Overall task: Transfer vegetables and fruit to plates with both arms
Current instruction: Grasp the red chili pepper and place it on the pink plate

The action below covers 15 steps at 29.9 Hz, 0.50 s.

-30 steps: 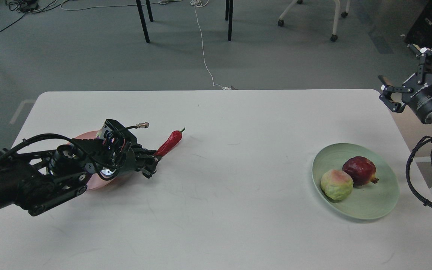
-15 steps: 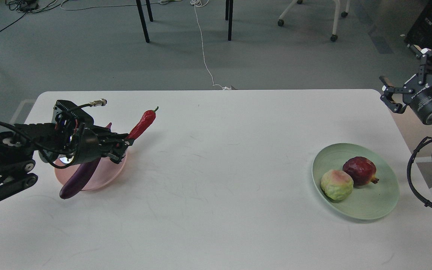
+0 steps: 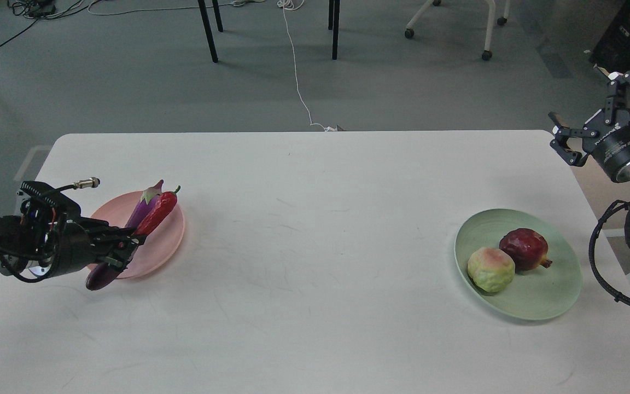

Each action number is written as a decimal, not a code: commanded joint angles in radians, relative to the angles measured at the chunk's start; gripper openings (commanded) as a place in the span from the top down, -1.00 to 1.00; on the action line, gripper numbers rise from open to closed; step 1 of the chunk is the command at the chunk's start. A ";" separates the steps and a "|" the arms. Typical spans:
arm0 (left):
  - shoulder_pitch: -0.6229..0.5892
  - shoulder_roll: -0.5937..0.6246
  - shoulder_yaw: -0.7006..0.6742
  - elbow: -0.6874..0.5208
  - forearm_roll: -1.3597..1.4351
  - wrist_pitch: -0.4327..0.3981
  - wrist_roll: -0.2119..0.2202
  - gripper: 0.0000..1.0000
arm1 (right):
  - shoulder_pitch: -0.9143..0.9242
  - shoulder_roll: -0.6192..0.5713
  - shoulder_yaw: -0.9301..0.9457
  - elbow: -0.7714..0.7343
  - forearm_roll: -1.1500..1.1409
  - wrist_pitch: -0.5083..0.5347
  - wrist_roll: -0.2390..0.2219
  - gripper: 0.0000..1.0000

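The pink plate (image 3: 170,241) sits at the table's left. The purple eggplant (image 3: 139,212) lies across it, its dark end over the near rim. The red chili pepper (image 3: 157,215) lies along the eggplant over the plate, and my left gripper (image 3: 132,244) is shut on its lower end. The pale green plate (image 3: 544,298) at the right holds the dark red pomegranate-like fruit (image 3: 525,249) and the bumpy yellow-green fruit (image 3: 490,268). My right gripper (image 3: 588,112) is open and empty, raised beyond the table's right edge.
The white table (image 3: 320,246) spans the view, with bare surface between the two plates. Chair and table legs (image 3: 208,30) and a white cable (image 3: 296,71) are on the floor behind the far edge.
My left gripper lifted the chili from the table's middle left, carried it left and lowered it onto the pink plate beside the eggplant. The right arm barely moved.
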 commanded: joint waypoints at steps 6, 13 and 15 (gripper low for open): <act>-0.001 -0.001 0.000 0.000 0.001 -0.002 -0.001 -0.08 | -0.001 -0.008 -0.002 -0.002 0.000 0.000 0.000 -0.97; -0.004 0.004 -0.014 0.000 0.001 -0.001 -0.001 -0.12 | -0.002 -0.007 -0.002 -0.002 0.000 0.000 0.000 -0.97; -0.012 0.007 -0.015 0.000 -0.001 0.001 -0.002 -0.16 | -0.002 -0.007 -0.002 -0.002 0.000 0.000 0.000 -0.97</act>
